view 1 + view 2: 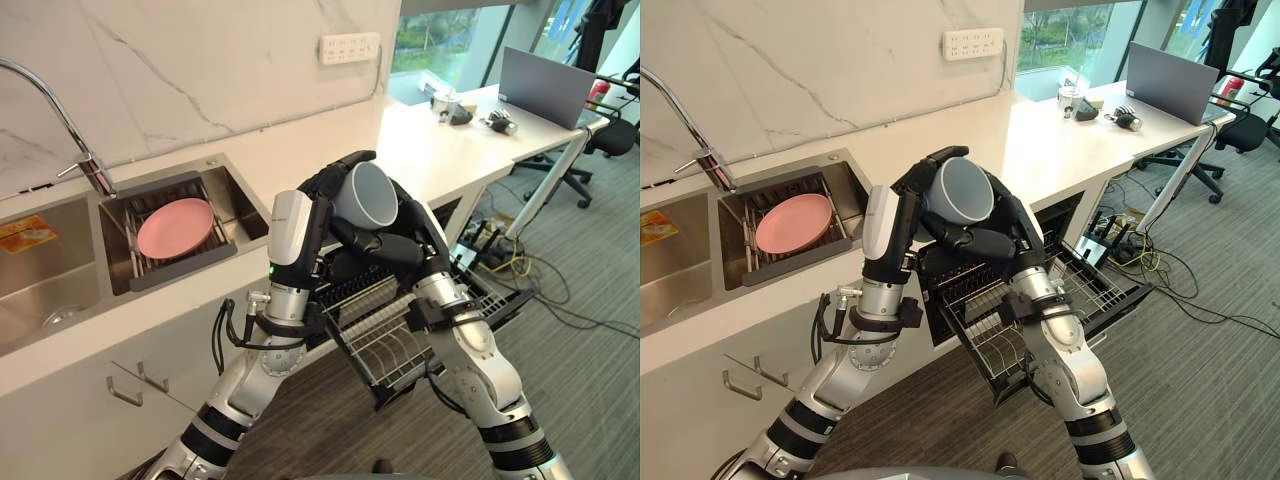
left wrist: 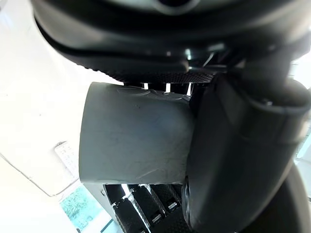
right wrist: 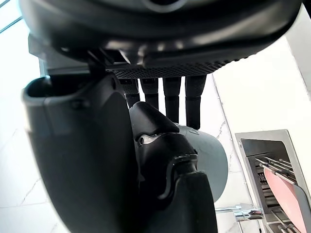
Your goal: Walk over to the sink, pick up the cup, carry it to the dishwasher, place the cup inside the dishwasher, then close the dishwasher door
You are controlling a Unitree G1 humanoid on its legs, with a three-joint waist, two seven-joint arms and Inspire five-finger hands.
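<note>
As robot hands (image 1: pixel 318 195) (image 1: pixel 392 245) clasp it, cup (image 1: pixel 365 195) tilts

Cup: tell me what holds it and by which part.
Both hands hold the grey cup by its side wall: the left hand wraps one side, the right hand the other.

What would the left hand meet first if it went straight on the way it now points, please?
Probably the marble wall behind the countertop, near the socket strip; the left hand, curled round the cup, points that way. Depth is unclear.

Grey cup (image 1: pixel 365 193), pink plate (image 1: pixel 175 227)
</note>
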